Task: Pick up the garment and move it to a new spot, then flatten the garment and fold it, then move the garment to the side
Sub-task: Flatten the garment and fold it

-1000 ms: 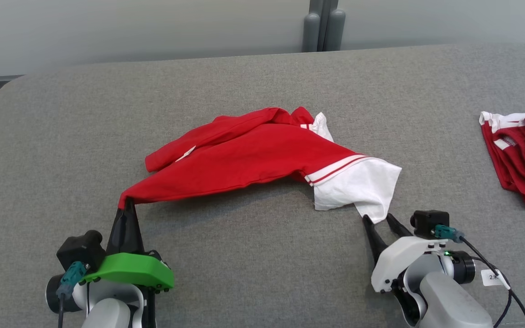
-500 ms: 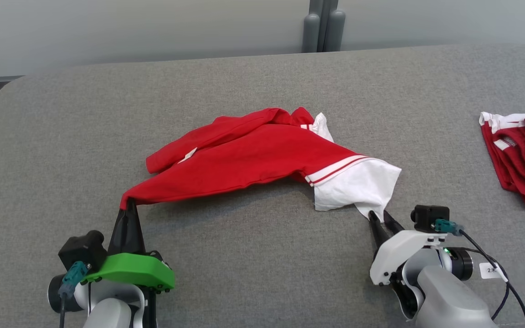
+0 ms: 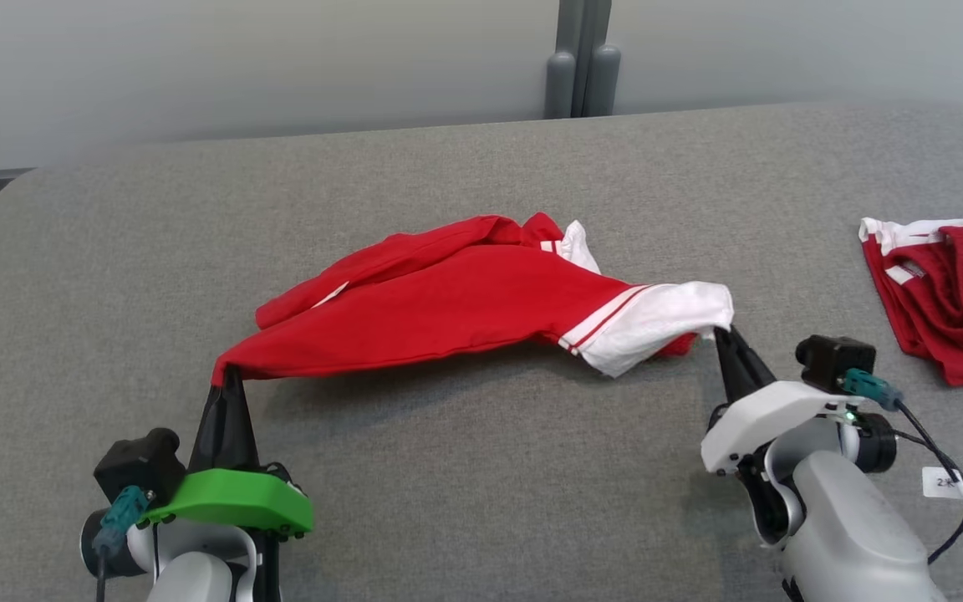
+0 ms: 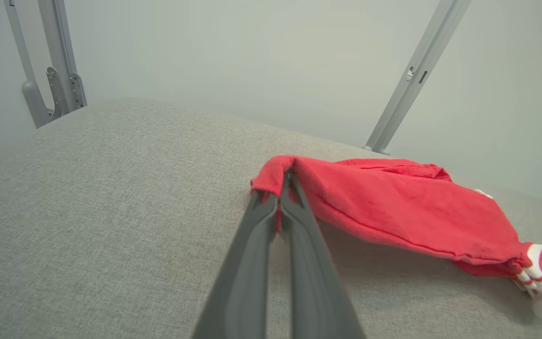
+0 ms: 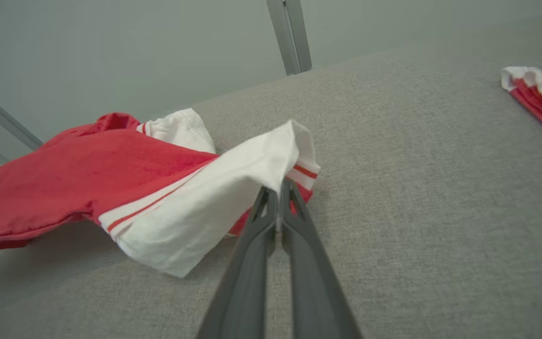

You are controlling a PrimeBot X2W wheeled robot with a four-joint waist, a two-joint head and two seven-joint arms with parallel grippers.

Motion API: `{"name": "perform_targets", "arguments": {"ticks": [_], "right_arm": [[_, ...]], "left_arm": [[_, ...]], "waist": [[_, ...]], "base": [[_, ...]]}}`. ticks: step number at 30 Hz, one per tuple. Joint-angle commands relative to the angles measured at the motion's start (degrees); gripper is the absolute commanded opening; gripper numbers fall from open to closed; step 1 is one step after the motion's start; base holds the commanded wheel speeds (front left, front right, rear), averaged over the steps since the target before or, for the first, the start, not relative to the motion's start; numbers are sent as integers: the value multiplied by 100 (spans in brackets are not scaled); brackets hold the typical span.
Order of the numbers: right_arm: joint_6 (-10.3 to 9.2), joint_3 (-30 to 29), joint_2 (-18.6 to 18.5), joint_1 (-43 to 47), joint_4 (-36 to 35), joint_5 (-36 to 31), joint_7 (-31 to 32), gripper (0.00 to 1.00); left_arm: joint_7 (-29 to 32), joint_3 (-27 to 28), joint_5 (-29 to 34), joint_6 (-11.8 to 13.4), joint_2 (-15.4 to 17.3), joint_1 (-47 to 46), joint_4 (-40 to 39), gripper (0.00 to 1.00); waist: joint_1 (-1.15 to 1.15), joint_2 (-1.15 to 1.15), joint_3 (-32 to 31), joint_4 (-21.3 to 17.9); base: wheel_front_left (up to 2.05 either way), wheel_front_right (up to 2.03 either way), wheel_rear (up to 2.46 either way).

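Garment (image 3: 448, 309): a red top with white sleeve ends, in the middle of the counter and strung between the two grippers. Its near edge is lifted clear of the surface, while the crumpled far part rests on it.
Counter (image 3: 481, 502): grey, cloth-covered and broad. There is bare room on every side of the garment for a new spot.
Why held this way: a pinch at each end lets both arms lift and carry the cloth together, I judge. It also starts pulling the cloth out long, which should help the flattening. The middle sags, so it is not taut.
Second garment (image 3: 950, 293): a red and white pile at the counter's right end, well apart from the work. It is cut off by the edge of the head view, so its kind is unclear.
Left gripper (image 3: 229, 374): fingers pressed together, pinching a red corner at the garment's left end. The left wrist view shows cloth bunched over the tips.
Right gripper (image 3: 720, 336): fingers pressed together on the edge of the white sleeve (image 3: 665, 322), which is raised and curled.
Hard to make out: whether the red corner is hem or shoulder, and how many layers each pinch holds. A second white part peeks out behind the red folds. The underside is hidden.
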Motion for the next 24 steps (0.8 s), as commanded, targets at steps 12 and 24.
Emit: {"name": "perform_targets", "arguments": {"ticks": [12,24], "right_arm": [[-4,-1153,-27,969,-2849,-832,-12,0],[-3,-1803,-25,1233,-6119,-1128,876,0]], "left_arm": [[10,169,-164,-255,41,121,-645,0],[697,73,-120,-304,462,-215,-2577,0]], "waist": [[0,0,-456,-384],[0,0,-641,-533]], "base": [[0,0,0],[0,0,0]]}}
